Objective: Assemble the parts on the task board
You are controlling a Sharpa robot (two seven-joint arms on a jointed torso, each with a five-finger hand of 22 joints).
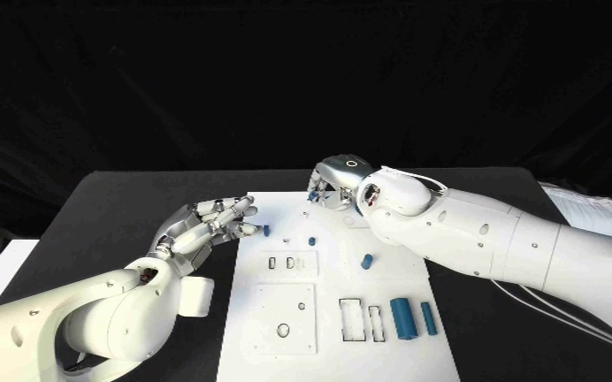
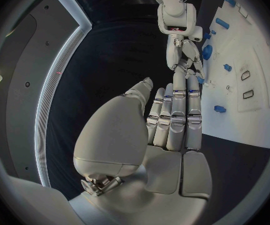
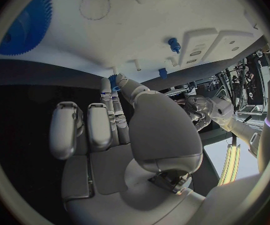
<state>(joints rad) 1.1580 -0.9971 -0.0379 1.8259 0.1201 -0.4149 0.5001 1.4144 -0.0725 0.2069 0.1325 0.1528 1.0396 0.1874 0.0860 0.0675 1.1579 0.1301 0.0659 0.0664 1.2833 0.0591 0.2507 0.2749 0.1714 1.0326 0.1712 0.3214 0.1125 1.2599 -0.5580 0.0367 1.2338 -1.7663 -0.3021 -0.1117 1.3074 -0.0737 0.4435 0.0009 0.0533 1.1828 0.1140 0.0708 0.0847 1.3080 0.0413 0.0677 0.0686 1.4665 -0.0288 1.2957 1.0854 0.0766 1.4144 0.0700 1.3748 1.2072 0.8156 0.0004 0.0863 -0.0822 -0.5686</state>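
Observation:
The white task board [image 1: 334, 311] lies in the middle of the black table. My right hand [image 1: 340, 182] hovers over the board's far edge and pinches a small blue part [image 3: 114, 82] between thumb and a finger. My left hand [image 1: 208, 228] sits at the board's left edge with its fingers [image 2: 175, 116] stretched out straight and nothing in them. A small blue part [image 1: 264, 229] lies on the board just off those fingertips, apart from them. The same small blue part [image 2: 219, 108] lies clear of the left hand in the left wrist view. A blue gear [image 3: 22, 27] lies on the board.
Two long blue parts [image 1: 412, 317] lie side by side at the board's near right, next to rectangular slots [image 1: 360, 320]. A short blue part [image 1: 367, 261] lies mid-board, and a blue peg [image 3: 172, 44] stands apart from it. White papers [image 1: 585, 208] lie at the table's right edge.

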